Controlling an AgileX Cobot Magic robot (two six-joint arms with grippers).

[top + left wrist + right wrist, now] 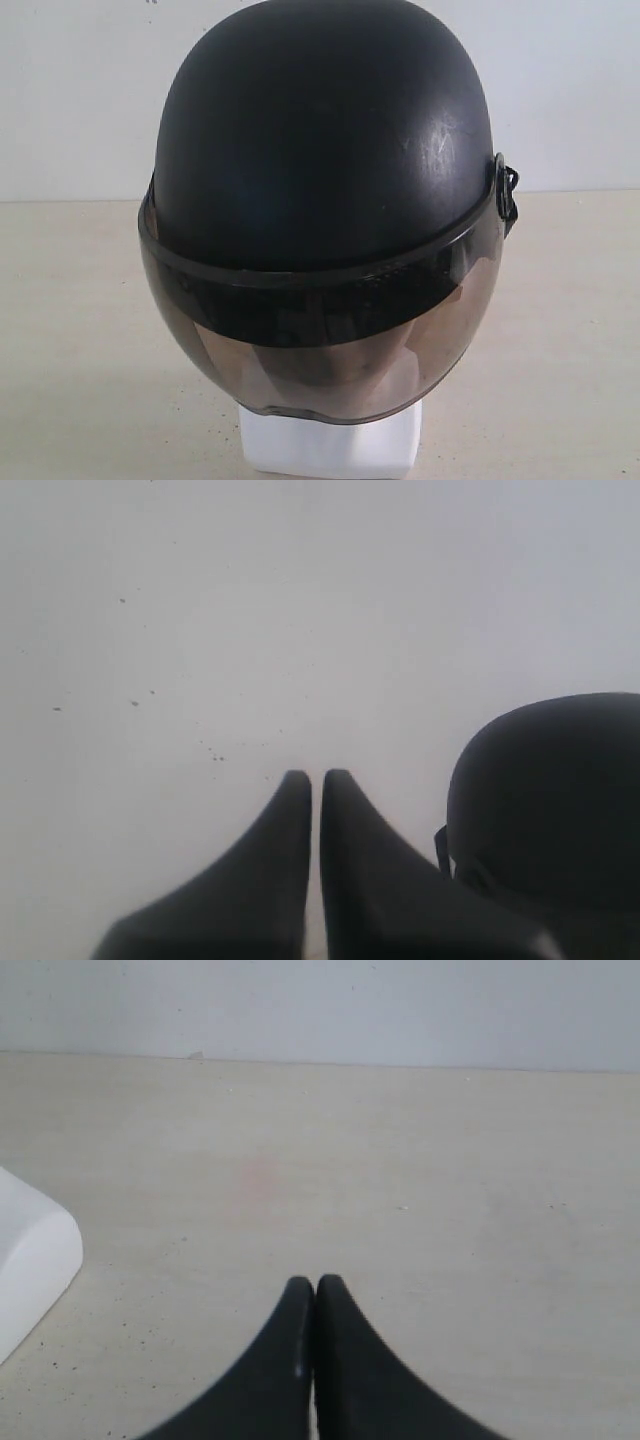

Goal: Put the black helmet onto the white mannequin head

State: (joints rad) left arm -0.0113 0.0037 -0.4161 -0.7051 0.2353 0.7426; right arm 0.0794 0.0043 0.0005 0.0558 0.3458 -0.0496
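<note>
Okay, counting up: one black helmet (320,130), one white mannequin head (330,445), two claws. The helmet sits on the head at the middle of the desk (80,350). Its dome covers the crown, and its smoky visor (320,350) hangs down over the face. All I get of the head is the blocky neck base poking out under the visor's lower edge, resting on the desk. A strap buckle shows at the helmet's side.

Neither arm shows in the exterior view, so I go by the wrist cameras. My left claw (315,780) is clenched, with only a hairline slit between the fingers, and it is gripping nothing. It points at the speckled pale wall (250,600), with the helmet (550,790) just off to one side and clear of the fingers.

My right claw (315,1285) is clenched tight too, tips pressed together and empty. It is tilted out over bare desk (400,1180) toward the far wall. A white rounded block (30,1260) lies near it, not touching; whether that is the neck base I cannot tell.
</note>
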